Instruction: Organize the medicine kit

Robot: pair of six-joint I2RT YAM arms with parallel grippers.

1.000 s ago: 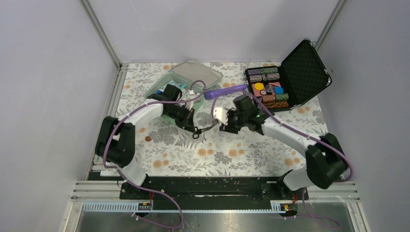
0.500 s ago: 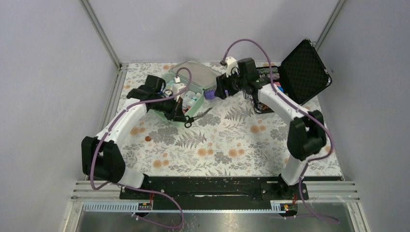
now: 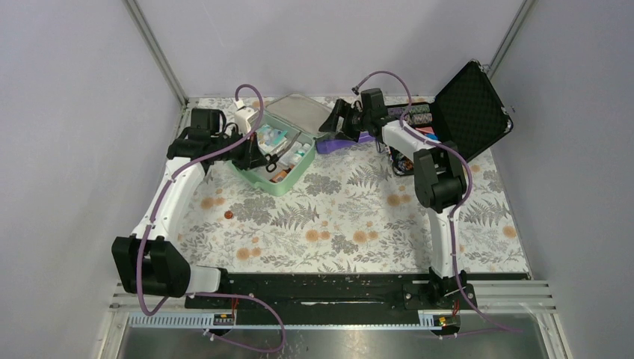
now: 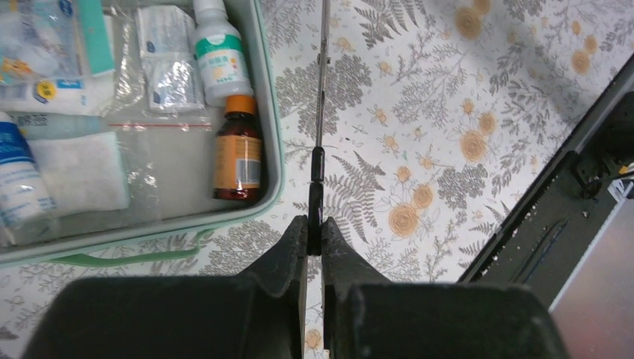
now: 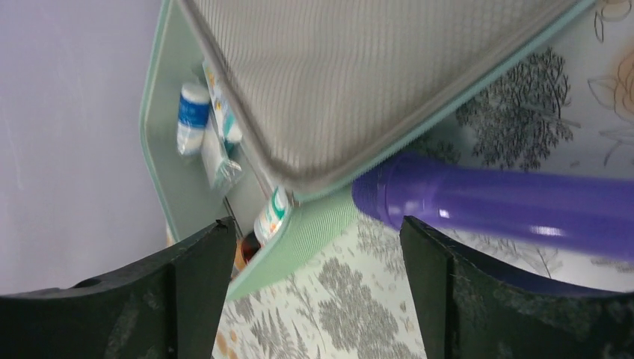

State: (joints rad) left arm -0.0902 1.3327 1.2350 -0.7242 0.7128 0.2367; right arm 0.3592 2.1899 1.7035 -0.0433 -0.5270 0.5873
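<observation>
The left gripper [image 4: 314, 224] is clenched on a slim metal tool [image 4: 322, 90] with dark handles, seen edge-on from the wrist. It holds the tool over the medicine kit [image 3: 275, 182]. The right gripper [image 5: 314, 224] stands released with nothing in it, its fingers [image 5: 191, 284] spread either side of the kit's raised grey-lined lid [image 5: 359, 75] and the end of a purple tube [image 5: 508, 206] lying just beside the kit.

The kit sits open at the back left of the bench [image 3: 336, 224], which is covered by a pale cloth printed with ferns and orange flowers. Plain lilac-grey walls and metal frame posts close the space in. At the back right an open black foam-lined case [image 3: 469, 108] holds colourful pieces.

Inside the kit lie a white bottle with a green band [image 4: 220, 56], a brown bottle with an orange cap [image 4: 238, 153] and clear sachets. Their print is too small to read.

A second ago both grippers were over the middle of the bench, in front of the kit. Both have since moved to the back.
</observation>
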